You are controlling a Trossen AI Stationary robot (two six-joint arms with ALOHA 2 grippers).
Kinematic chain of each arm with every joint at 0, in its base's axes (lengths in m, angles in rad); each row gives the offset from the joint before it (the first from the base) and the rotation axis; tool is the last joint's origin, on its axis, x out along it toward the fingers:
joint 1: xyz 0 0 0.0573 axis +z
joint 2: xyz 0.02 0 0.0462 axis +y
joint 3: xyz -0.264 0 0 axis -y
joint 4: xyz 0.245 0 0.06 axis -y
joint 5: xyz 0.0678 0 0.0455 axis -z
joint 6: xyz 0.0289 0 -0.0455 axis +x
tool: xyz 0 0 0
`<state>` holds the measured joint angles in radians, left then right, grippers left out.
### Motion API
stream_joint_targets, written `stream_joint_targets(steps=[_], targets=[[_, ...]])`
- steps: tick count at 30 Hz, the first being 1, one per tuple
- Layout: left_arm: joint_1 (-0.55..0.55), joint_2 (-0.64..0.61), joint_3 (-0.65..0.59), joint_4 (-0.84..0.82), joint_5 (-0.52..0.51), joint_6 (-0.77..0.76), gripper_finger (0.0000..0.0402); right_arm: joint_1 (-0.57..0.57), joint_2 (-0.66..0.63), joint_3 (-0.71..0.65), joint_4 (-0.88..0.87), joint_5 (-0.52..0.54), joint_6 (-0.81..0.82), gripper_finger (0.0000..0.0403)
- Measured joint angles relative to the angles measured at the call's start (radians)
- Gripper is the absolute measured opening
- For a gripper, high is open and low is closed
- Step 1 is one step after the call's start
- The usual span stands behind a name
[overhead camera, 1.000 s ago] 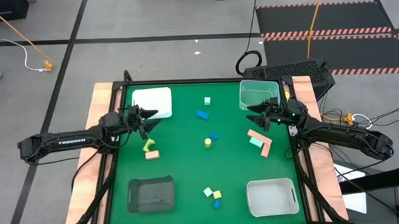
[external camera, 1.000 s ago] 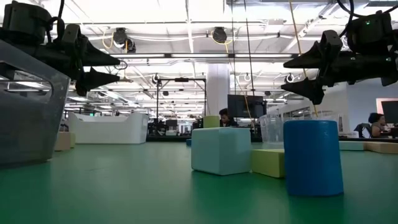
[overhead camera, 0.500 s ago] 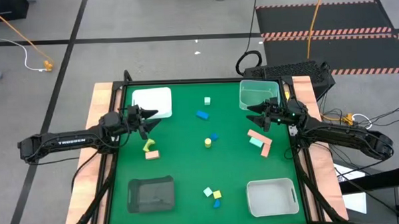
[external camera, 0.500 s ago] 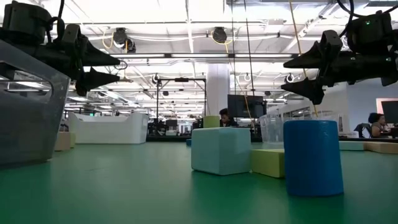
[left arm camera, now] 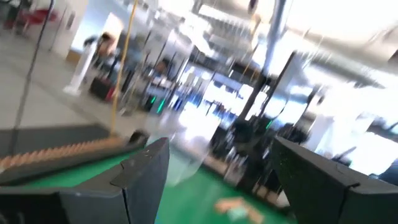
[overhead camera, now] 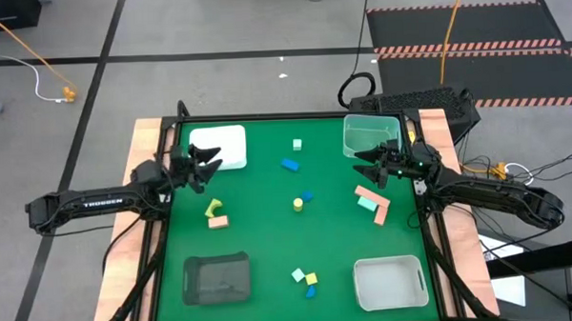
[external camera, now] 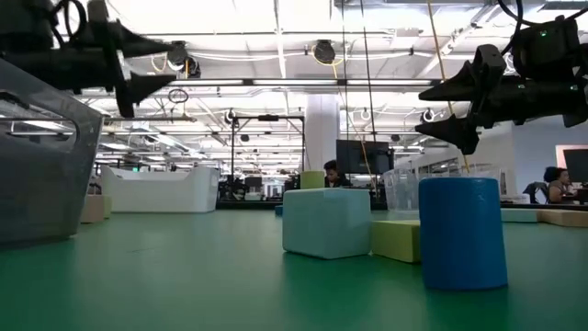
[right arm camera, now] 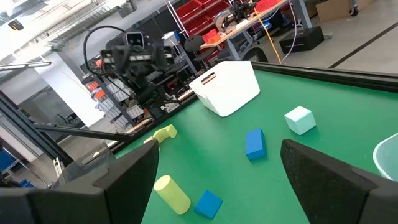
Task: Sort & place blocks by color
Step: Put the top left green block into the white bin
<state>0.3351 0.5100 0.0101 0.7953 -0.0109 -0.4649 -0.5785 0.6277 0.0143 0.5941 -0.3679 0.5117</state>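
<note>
Both arms are up off the green tabletop point(overhead camera: 270, 237). The left hand point(overhead camera: 210, 161) hangs at the left side, just by the white tray point(overhead camera: 224, 142) at the far left; its fingers are spread wide with nothing between them. The right hand point(overhead camera: 362, 164) is over on the right, near the clear tub point(overhead camera: 371, 131) at the far right, fingers also wide apart and holding nothing.

Blocks are scattered all over. Far middle: a mint cube point(overhead camera: 297, 144), and just nearer, a blue bar point(overhead camera: 290, 164). Dead centre: a small blue cube point(overhead camera: 307, 195) beside a short yellow cylinder point(overhead camera: 297, 205). On the left, below the left hand, a lime block point(overhead camera: 213, 210) touches a pink block point(overhead camera: 218, 221). On the right, a pink bar point(overhead camera: 365, 194) and another pink bar point(overhead camera: 382, 212) lie with a mint block point(overhead camera: 367, 204) tucked between them. Near edge, middle: a mint cube point(overhead camera: 297, 274), a yellow cube point(overhead camera: 311, 279) and a blue block point(overhead camera: 311, 291) in a tight cluster.

A dark tray point(overhead camera: 217, 278) sits near left, a white bin point(overhead camera: 390, 282) near right.
</note>
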Motion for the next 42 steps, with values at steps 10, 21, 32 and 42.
stream_joint_targets(steps=[10,21,32,42], targets=[[0.000,-0.001,0.003,0.159,0.001,-0.198,0.0283,0.000,0.000,0.000,0.000,0.000,0.000,0.0327],[0.000,0.002,0.228,-0.277,0.012,-0.143,0.0283,0.000,0.000,0.000,0.000,0.000,0.000,0.0327],[0.000,0.181,0.633,-1.020,0.014,-0.012,0.0283,0.000,0.000,0.000,0.000,0.000,0.000,0.0327],[-0.057,0.368,0.851,-1.385,0.014,0.008,0.0282,0.000,0.000,0.000,0.000,0.000,0.000,0.0327]])
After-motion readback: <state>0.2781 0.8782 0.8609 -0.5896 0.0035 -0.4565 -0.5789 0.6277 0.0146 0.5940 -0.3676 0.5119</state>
